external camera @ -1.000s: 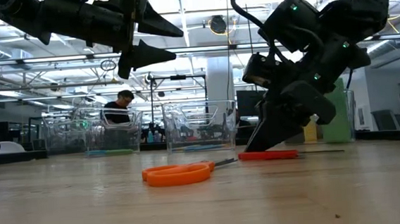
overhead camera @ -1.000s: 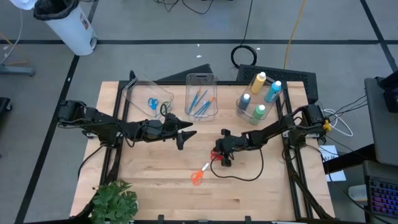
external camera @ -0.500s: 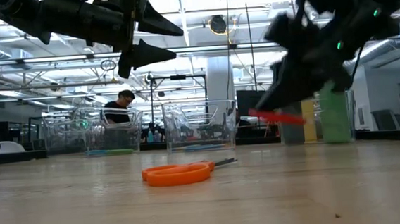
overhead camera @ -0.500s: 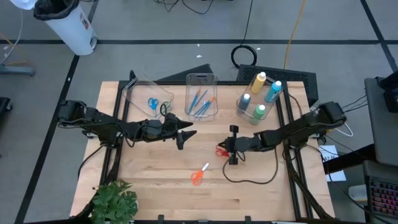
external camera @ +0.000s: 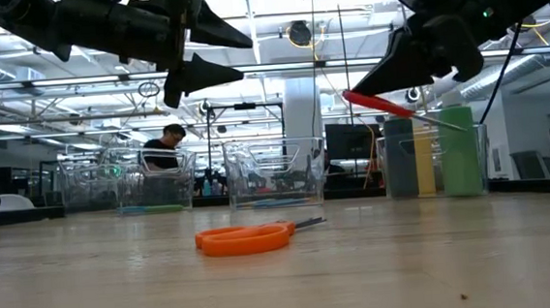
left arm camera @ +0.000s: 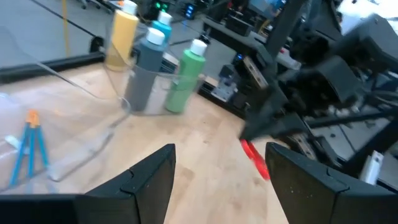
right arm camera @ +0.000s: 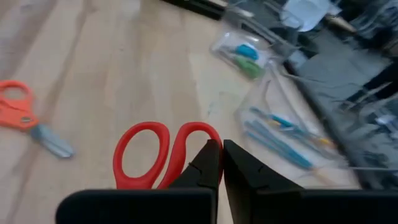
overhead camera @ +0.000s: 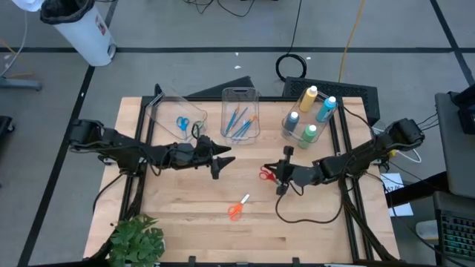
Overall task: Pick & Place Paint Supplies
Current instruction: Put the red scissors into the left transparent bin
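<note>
My right gripper (overhead camera: 276, 176) hangs above the table's middle, shut on red-handled scissors (right arm camera: 163, 153), which also show in the low view (external camera: 378, 104). Orange-handled scissors (overhead camera: 236, 208) lie flat on the wood nearer the front edge. My left gripper (overhead camera: 223, 157) hovers open and empty, left of centre, well above the table (external camera: 230, 60). Along the far edge stand three clear bins: one with blue scissors (overhead camera: 181, 124), one with brushes (overhead camera: 239, 122), one with paint bottles (overhead camera: 306, 119). My right gripper pinches the red scissors between its two fingertips (right arm camera: 210, 163) at the inner end of one handle loop (right arm camera: 202, 134). The fingers come slanting down from the table's right side. Both loops jut out past the fingertips. The scissors are lifted clear and tilted, the blade end (external camera: 436, 119) lower.
A leafy plant (overhead camera: 137, 241) stands at the front left corner. A black cable (overhead camera: 297, 213) loops on the table below the right arm. A person (external camera: 165, 147) sits far behind the bins. Bare wood lies around the orange scissors (external camera: 247, 237).
My right gripper has risen from the tabletop, tipped toward level and drawn back toward the table's right edge, staying shut. The red scissors have gone with it, from lying on the wood to hanging clear above it.
</note>
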`<state>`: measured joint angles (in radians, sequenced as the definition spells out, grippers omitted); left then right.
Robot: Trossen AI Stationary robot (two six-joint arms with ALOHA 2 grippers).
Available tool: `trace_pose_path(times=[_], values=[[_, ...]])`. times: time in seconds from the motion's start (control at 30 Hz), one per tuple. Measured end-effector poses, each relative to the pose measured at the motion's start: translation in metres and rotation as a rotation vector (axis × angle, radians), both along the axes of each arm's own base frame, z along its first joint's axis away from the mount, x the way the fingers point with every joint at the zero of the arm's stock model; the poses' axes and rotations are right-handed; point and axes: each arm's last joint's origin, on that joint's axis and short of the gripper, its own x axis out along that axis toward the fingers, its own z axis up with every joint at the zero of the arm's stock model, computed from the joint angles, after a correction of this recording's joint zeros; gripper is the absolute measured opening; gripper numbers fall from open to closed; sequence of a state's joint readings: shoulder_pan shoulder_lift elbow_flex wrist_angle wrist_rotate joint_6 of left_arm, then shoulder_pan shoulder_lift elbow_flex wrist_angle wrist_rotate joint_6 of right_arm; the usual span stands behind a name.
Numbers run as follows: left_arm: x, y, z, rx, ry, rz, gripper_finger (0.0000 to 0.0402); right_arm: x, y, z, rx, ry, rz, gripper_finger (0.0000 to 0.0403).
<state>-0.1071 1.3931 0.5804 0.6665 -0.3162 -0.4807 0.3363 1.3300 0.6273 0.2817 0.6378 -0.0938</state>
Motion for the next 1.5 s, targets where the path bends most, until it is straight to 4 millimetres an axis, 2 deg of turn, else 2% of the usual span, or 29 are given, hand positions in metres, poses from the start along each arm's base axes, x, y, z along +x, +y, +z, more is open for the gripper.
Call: trace_pose_path(times=[0.2,0.37,0.57,0.73,0.9,1.5], values=[[0.013,-0.012,-0.008,-0.010,-0.018,-0.083,0.0253,0.000,-0.002,0.001,-0.063,-0.007,-0.061,0.0000],[0.046,-0.019,-0.014,-0.020,0.009,-0.100,0.0253,0.000,-0.002,0.004,-0.094,-0.026,-0.087,0.0000],[0.089,-0.016,-0.018,-0.100,0.015,-0.215,0.0253,0.000,0.000,0.004,-0.103,-0.027,-0.075,0.0000],[0.111,-0.013,-0.024,-0.154,0.088,-0.226,0.0253,-0.001,0.002,0.004,-0.120,-0.014,-0.064,0.0000],[0.120,-0.013,-0.030,-0.151,0.145,-0.223,0.0253,0.000,0.002,0.005,-0.116,-0.027,-0.065,0.0000],[0.121,-0.011,-0.029,-0.129,0.143,-0.137,0.0253,0.001,0.003,0.008,-0.096,-0.065,-0.058,0.0000]])
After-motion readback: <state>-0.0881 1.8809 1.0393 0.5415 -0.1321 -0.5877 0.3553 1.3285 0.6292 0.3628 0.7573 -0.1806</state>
